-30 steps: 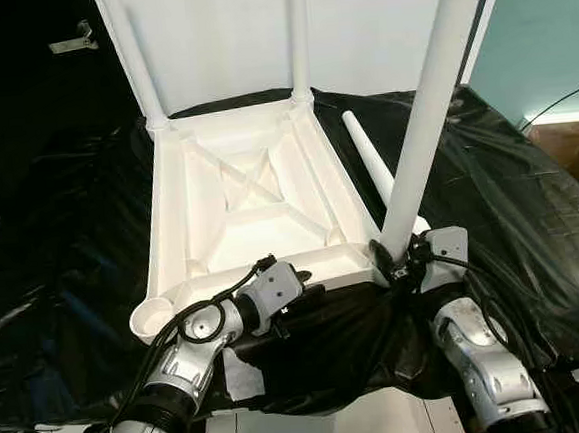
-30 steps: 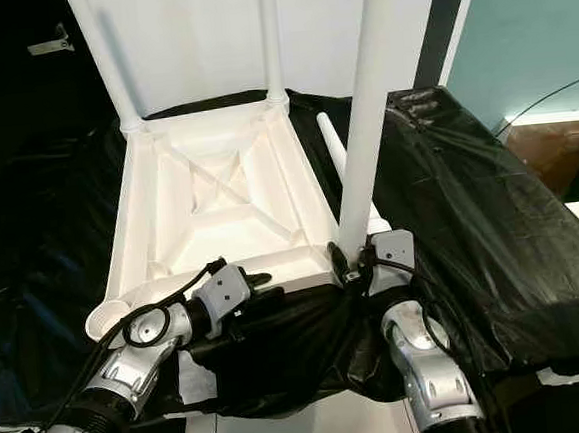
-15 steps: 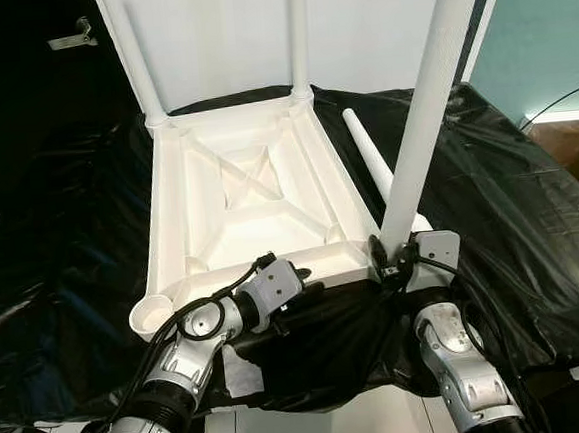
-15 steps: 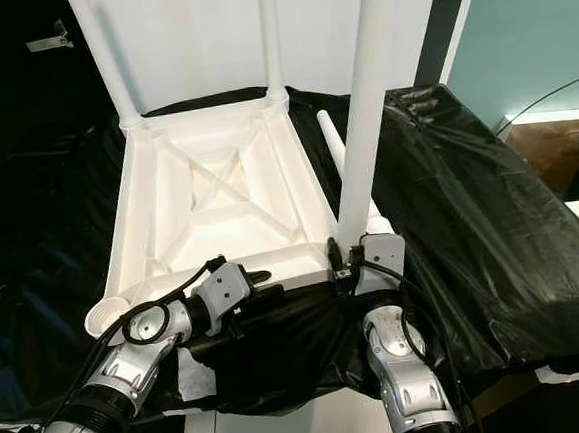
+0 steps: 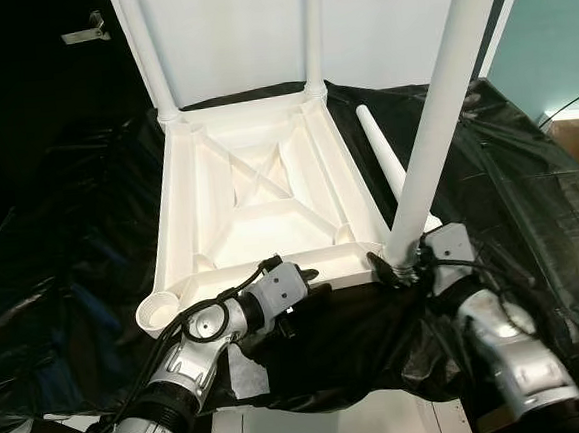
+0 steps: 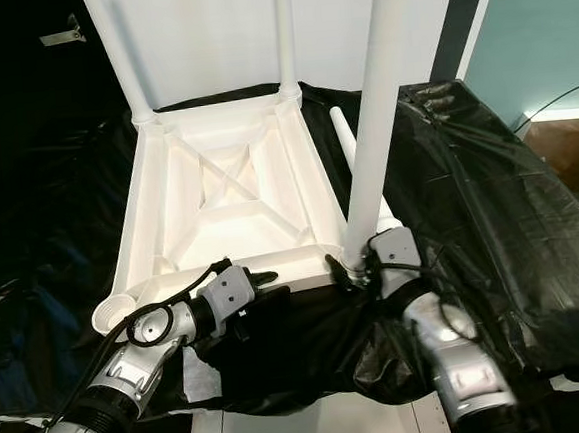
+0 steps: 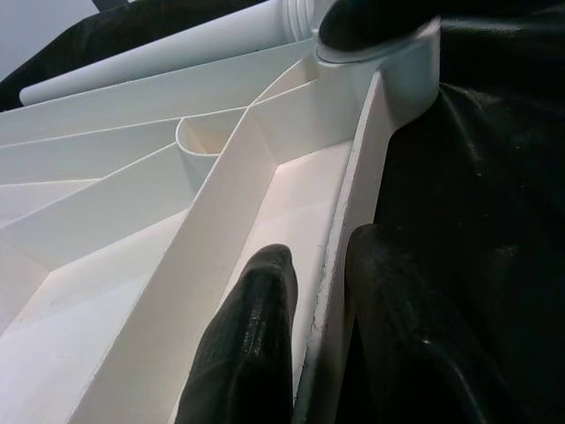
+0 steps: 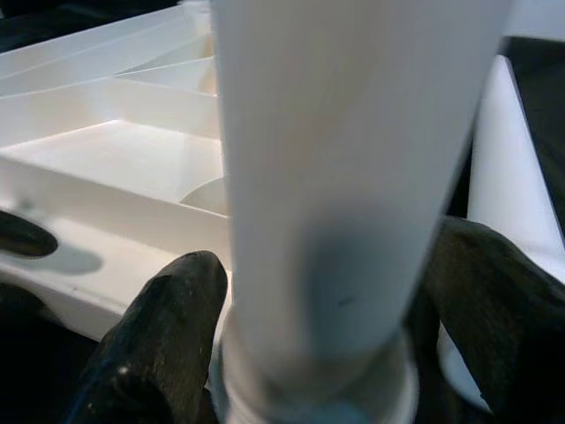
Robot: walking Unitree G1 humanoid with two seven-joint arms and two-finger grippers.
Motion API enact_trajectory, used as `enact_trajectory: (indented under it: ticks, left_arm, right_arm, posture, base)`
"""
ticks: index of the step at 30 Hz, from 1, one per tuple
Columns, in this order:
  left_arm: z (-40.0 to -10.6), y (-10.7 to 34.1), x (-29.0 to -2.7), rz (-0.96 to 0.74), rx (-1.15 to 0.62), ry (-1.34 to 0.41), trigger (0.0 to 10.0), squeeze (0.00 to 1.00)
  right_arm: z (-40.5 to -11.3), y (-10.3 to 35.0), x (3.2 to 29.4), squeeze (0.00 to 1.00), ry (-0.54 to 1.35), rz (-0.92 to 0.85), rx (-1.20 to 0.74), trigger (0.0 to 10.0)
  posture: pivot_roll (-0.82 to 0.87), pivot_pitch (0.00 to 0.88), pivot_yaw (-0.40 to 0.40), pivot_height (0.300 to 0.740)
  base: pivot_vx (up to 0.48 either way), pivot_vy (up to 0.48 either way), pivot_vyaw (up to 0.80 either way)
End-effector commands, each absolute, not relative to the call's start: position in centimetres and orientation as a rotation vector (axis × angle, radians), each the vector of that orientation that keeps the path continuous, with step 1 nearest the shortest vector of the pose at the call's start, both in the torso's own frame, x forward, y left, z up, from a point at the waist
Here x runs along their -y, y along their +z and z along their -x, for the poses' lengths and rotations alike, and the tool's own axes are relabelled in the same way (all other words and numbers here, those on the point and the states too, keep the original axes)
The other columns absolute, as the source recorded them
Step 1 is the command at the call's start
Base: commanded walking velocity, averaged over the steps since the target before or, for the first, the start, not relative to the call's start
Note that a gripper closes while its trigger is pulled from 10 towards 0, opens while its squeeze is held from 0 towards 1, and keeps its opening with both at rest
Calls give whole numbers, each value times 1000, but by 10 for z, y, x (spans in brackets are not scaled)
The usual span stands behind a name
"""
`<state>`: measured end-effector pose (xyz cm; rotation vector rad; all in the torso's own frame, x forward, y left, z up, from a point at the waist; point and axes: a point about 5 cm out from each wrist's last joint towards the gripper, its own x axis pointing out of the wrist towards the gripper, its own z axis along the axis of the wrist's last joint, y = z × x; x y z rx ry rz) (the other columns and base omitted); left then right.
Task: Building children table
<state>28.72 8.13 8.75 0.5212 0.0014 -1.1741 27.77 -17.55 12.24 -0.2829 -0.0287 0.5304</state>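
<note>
Upturned table top [image 5: 258, 194] is laid underside-up on the black sheet [image 5: 530, 218], ribs showing. Going left to right:

- An empty corner socket [image 5: 159, 311] is seen well out to the outer side of the left gripper [image 5: 300, 281], on the same near edge.
- Left gripper is set on the near rim of the table top, about mid-edge. In the left wrist view one finger [image 7: 247, 344] is inside the rim wall and the other outside, narrowly closed with the wall pinched between. Forearm is laid low, slanting in to the near edge from the near left. Judged to be steadying the top.
- Two far legs [image 5: 152, 57] are already stood in the far corners, straight ahead of and beyond the left gripper.
- Leg in hand [image 5: 442, 114] is stood in the near right corner socket, long axis near upright, slightly tilted. Right gripper [image 5: 406, 263] is wrapped around its base right at the socket collar; the right wrist view has a finger [image 8: 172, 327] on each side of the tube, closed on it. Right forearm is also laid low, reaching in from the near right.
- Spare leg [image 5: 385, 159] is lying flat on the sheet just beyond the right gripper, long axis running away from it, behind the held leg.

Key relation: spare leg is nearer the right arm, empty socket nearer the left. Seating depth of the held leg cannot be judged.
</note>
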Motion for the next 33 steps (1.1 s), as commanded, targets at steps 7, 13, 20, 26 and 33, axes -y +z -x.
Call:
enact_trajectory:
  ticks: [7,13,20,26,33]
  left_arm:
    - [-275,63,-81,-553,-127,-1257,10000,0]
    - [-274,63,-82,-550,-126,-1255,10000,0]
    - [-274,63,-82,-549,-127,-1256,10000,0]
    - [-274,64,-82,-551,-126,-1258,10000,0]
    - [-273,64,-84,-552,-129,-1261,10000,0]
  right_arm:
    - [-279,132,182,0,724,348,-10,10000]
    - [-279,131,189,0,819,413,-56,0]
    - [-278,126,189,0,798,379,-50,0]
    - [-269,108,170,0,684,273,-57,0]
    - [-274,103,158,0,493,238,-51,0]
  posture:
    - [-35,3,-1,740]
    - [-30,6,0,740]
    - [-29,9,7,740]
    - [-30,11,5,740]
    - [-28,22,11,740]
  base:
    - [0,0,0]
    - [0,0,0]
    - [0,0,0]
    - [0,0,0]
    - [0,0,0]
